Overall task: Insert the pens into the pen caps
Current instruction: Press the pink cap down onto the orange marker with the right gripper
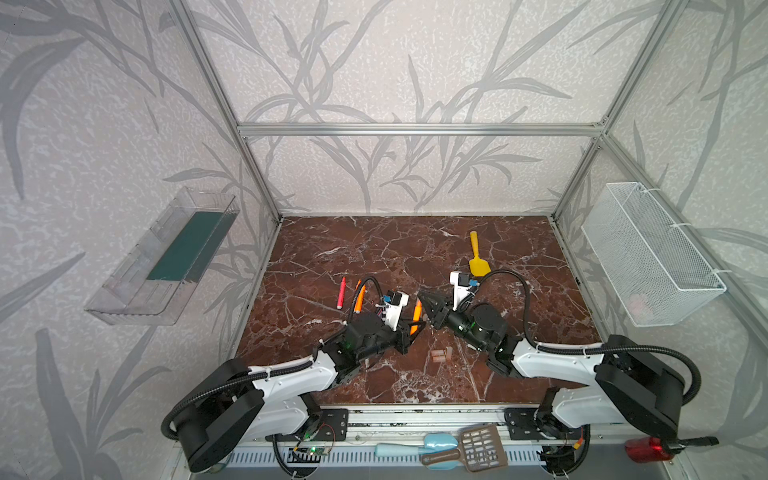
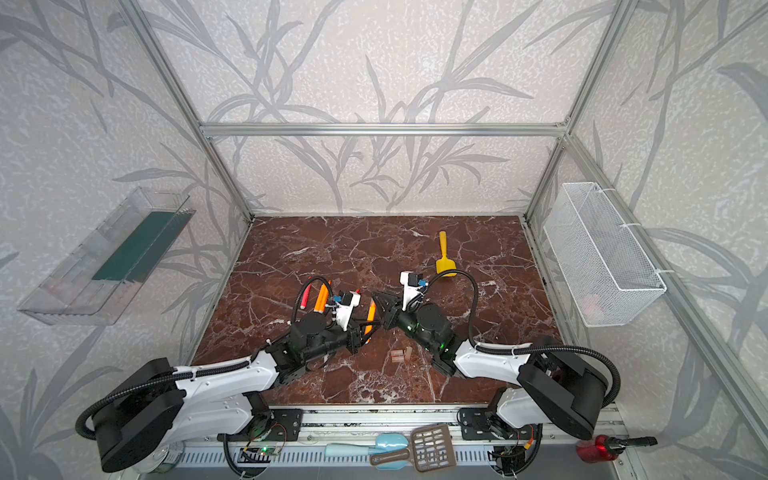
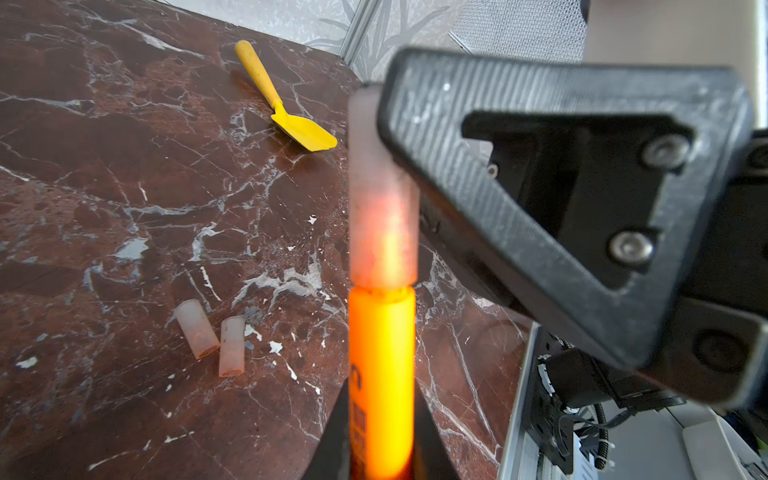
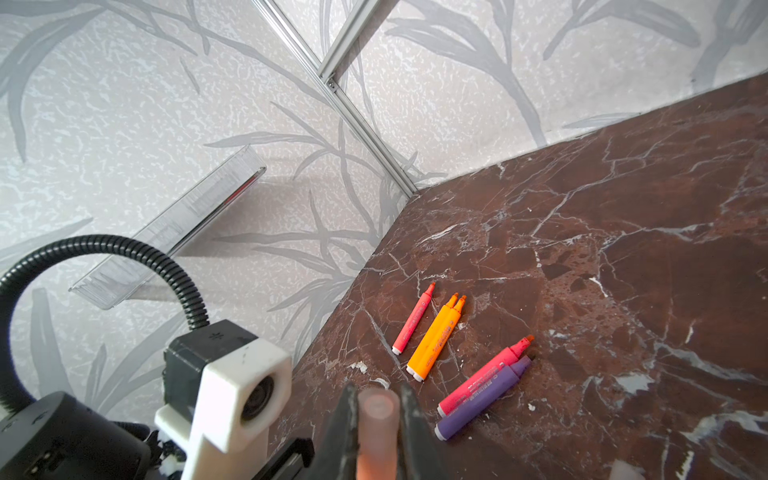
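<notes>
Left wrist view: left pincer (image 3: 380, 432) grips an orange pen (image 3: 381, 345), tip inside a pen cap (image 3: 380, 208). The right pincer (image 4: 377, 419) clamps that cap.

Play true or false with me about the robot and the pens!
1. The left fingers hold an orange pen. True.
2. The yellow shovel sits in the wire basket. False: it lies on the table.
3. The purple pen lies right beside a pink pen. True.
4. The right fingers hold nothing. False: they pinch a cap.
5. The two orange pens lying on the table wear caps. False: their tips are bare.
</notes>
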Tool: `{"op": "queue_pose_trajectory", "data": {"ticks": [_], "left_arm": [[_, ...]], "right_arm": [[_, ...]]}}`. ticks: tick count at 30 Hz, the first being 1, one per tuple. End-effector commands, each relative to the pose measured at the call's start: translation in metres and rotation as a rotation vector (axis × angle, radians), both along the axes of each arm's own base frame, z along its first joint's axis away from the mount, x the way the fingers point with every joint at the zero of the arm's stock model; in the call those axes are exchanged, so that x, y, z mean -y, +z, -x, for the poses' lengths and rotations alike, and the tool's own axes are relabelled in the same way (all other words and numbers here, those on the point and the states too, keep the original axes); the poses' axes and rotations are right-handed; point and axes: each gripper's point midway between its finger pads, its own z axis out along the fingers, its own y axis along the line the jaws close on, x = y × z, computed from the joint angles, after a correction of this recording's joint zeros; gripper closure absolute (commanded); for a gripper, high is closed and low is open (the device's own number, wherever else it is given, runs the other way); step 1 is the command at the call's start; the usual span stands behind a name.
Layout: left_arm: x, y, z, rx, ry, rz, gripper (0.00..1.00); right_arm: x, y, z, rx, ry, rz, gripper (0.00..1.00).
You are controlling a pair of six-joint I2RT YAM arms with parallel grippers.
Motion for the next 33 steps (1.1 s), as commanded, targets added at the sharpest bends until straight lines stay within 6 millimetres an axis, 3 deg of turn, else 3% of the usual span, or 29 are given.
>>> {"op": "queue_pose_trajectory", "data": {"ticks": [1,3,7,13,19,33], "left_arm": [[0.000,0.057,-0.019,0.109,0.057,0.130,1.00],[-0.002,0.056,-0.019,0.110,0.063,0.129,1.00],[-0.001,0.053,-0.018,0.115,0.050,0.114,1.00],[0.005,0.035,-0.006,0.162,-0.041,0.048,1.00],[0.005,0.016,0.002,0.238,-0.093,-0.044,1.00],[0.016,0.001,0.017,0.277,-0.179,-0.103,1.00]], "right_arm": [[-0.003,-0.006,0.020,0.013,0.066,0.047,0.76],[0.003,-0.004,0.020,0.018,0.046,0.064,0.71],[0.015,0.007,0.023,0.068,0.020,0.081,0.49],[0.036,0.025,0.026,0.085,-0.035,0.136,0.40],[0.045,0.032,0.024,0.064,-0.072,0.144,0.36],[0.022,0.026,0.013,0.011,-0.037,0.176,0.44]]}}
